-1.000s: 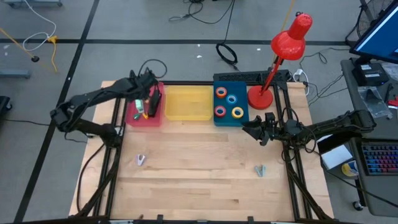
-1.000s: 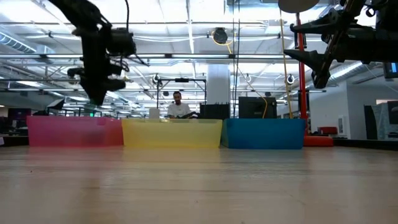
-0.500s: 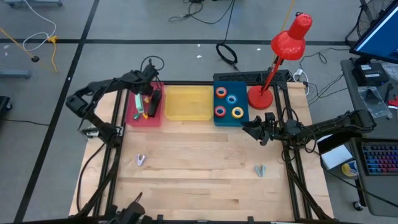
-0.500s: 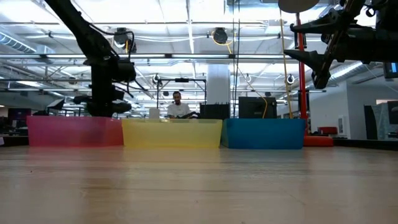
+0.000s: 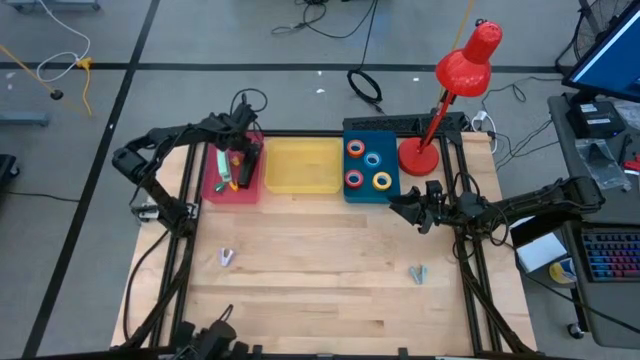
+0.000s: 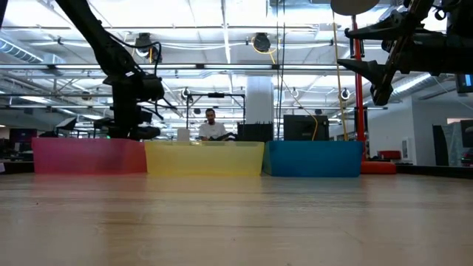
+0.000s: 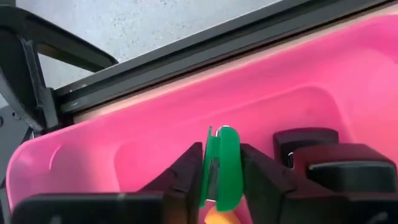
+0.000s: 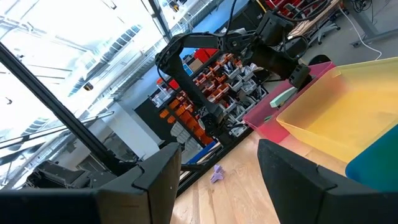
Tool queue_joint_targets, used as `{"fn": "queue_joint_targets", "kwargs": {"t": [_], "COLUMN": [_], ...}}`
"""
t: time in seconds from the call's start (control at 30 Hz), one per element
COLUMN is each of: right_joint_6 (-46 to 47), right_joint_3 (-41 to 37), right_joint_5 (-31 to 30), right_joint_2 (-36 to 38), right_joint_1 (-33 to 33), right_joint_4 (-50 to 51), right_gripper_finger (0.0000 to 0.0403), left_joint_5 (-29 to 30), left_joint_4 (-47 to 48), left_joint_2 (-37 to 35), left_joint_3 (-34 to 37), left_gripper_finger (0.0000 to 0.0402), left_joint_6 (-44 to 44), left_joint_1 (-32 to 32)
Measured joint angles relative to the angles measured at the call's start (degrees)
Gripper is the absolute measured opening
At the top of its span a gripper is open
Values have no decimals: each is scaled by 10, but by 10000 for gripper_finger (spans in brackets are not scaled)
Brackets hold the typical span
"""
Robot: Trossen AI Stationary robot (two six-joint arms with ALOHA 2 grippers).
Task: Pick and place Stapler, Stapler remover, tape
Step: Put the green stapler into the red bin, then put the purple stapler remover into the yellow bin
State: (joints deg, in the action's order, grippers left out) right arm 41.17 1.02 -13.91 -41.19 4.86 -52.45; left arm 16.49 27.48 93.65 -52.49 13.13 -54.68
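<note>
My left gripper point(image 5: 239, 143) reaches down into the pink bin point(image 5: 215, 188) at the far left, shut on a green stapler point(image 7: 222, 165). Beside it in the bin lies a black stapler point(image 7: 323, 163), and an orange thing point(image 7: 217, 218) shows just below the green one. Several tape rolls point(image 5: 368, 166) lie in the blue bin point(image 5: 390, 140). Two pale staple removers point(image 5: 226, 257) point(image 5: 418, 272) lie on the bare wood. My right gripper point(image 5: 408, 208) hangs open by the blue bin's near right corner, with nothing between its fingers point(image 8: 155, 180). My left gripper pinches the green stapler by its two flat sides point(image 7: 211, 171) between its two fingers. The fingers slant down into the pink bin from above. The stapler stands on edge between them; whether its lower end rests on the bin's floor I cannot tell.
An empty yellow bin point(image 5: 302, 168) stands between the pink and the blue one. A red desk lamp point(image 5: 420, 155) stands at the far right corner. Black frame rails run along the table's left and right edges. A person sits in the room beyond the table.
My left gripper has sunk toward the pink bin's floor with the green stapler, going from above the rim to behind it in the low view, and has tipped more steeply downward. The arm's elbow has swung toward the table.
</note>
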Motion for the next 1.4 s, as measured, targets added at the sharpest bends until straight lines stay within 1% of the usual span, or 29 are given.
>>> {"fn": "queue_joint_targets", "kwargs": {"t": [0.23,0.37,0.5,0.6,0.7,0.77,0.83,0.93,1.0,1.1,1.23,1.4], "right_joint_6": [0,1,1,0,0,0,-1,-5,-5,-5,-5,-5], "right_joint_3": [0,0,0,0,0,0,0,0,0,0,0,0], "right_joint_5": [0,0,0,0,1,1,2,2,2,2,4,5], "right_joint_2": [0,0,0,0,0,0,0,0,0,0,0,0], "right_joint_1": [0,0,0,0,0,0,0,0,0,0,0,0], "right_joint_4": [0,0,0,0,0,0,0,0,0,0,0,0], "right_gripper_finger": [206,206,206,206,205,206,206,205,206,206,205,205], "left_joint_5": [0,-12,-12,-12,-14,-32,-71,-123,-154,-193,-194,-153], "left_joint_4": [-7,6,31,65,119,167,212,271,300,321,341,397], "left_joint_2": [0,-13,-51,-97,-155,-194,-231,-277,-301,-329,-343,-330], "left_joint_3": [0,-1,-1,-1,-1,-1,-1,-1,-1,-1,-2,-2], "left_gripper_finger": [188,224,235,232,225,220,215,210,209,209,205,194], "left_joint_6": [0,-10,1,9,24,42,66,108,159,262,395,536], "left_joint_1": [1,2,12,29,64,96,136,213,270,354,455,557]}}
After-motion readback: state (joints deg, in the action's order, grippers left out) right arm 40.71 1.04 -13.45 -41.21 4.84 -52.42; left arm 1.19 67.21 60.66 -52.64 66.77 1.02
